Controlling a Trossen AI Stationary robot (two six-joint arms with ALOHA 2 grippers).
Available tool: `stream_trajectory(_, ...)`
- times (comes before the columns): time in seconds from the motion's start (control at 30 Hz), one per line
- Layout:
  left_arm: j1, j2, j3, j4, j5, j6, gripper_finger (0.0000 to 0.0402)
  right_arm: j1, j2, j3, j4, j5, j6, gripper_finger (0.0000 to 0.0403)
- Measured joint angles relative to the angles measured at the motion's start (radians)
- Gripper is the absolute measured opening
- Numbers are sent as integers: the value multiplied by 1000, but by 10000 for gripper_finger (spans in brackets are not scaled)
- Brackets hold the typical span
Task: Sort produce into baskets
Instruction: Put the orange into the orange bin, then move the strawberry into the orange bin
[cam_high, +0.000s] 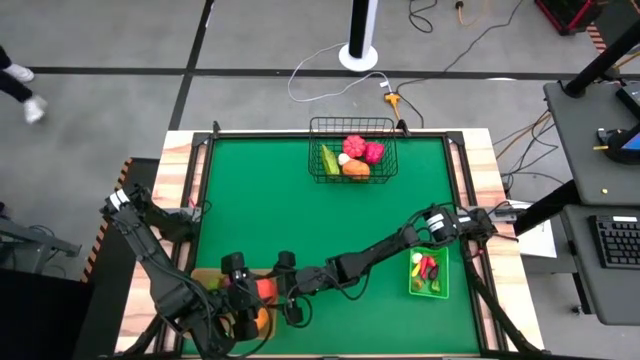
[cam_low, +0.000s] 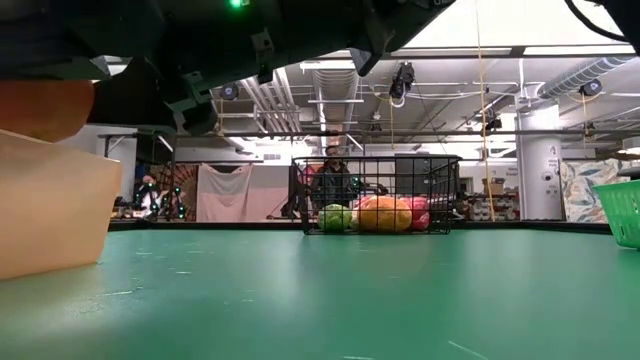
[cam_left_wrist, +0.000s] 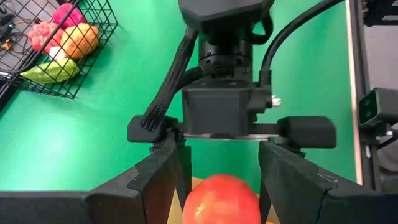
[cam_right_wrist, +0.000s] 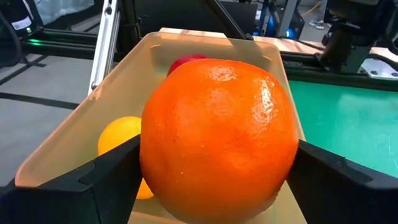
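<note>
My right gripper (cam_right_wrist: 219, 180) reaches across from the table's right and is shut on a big orange fruit (cam_right_wrist: 217, 130) over the right end of the tan tray (cam_right_wrist: 93, 106). The fruit also shows in the high view (cam_high: 265, 290). A yellow fruit (cam_right_wrist: 118, 140) and a red one (cam_right_wrist: 186, 62) lie in the tray. My left gripper (cam_left_wrist: 222, 163) hovers over the tray (cam_high: 205, 285), facing the right gripper. Its fingers are apart and empty, and the held fruit (cam_left_wrist: 221, 199) shows between them, farther off. My right gripper pinches the orange fruit between its two fingers, one on each opposite side (cam_right_wrist: 152, 174). The fingers come from the table's right, slanting a little downward. The fruit sits over the tray's right end; its underside is out of frame, so I cannot tell whether it rests on anything.
The black wire basket (cam_high: 313, 160) at the far middle holds several red, pink, orange and green pieces and shows in the low view (cam_low: 440, 190). The green bin (cam_high: 412, 275) at the right holds small pieces. Open green table lies between them.
</note>
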Motion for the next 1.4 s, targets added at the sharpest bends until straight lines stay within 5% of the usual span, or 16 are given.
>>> stream_trajectory(0.53, 1, 0, -163, 72, 66, -71, 206, 0, -12, 68, -88, -3, -20, 365)
stream_trajectory(0.9, 1, 0, -138, 50, 70, -68, 206, 0, -22, 122, -219, -23, -44, 370)
stream_trajectory(1.13, -2, -4, -113, -5, 68, -67, 206, 1, -130, 122, -489, -19, -52, 370)
stream_trajectory(1.4, -6, -10, -104, -35, 24, -41, 206, 5, -301, 120, -1016, -14, 8, 369)
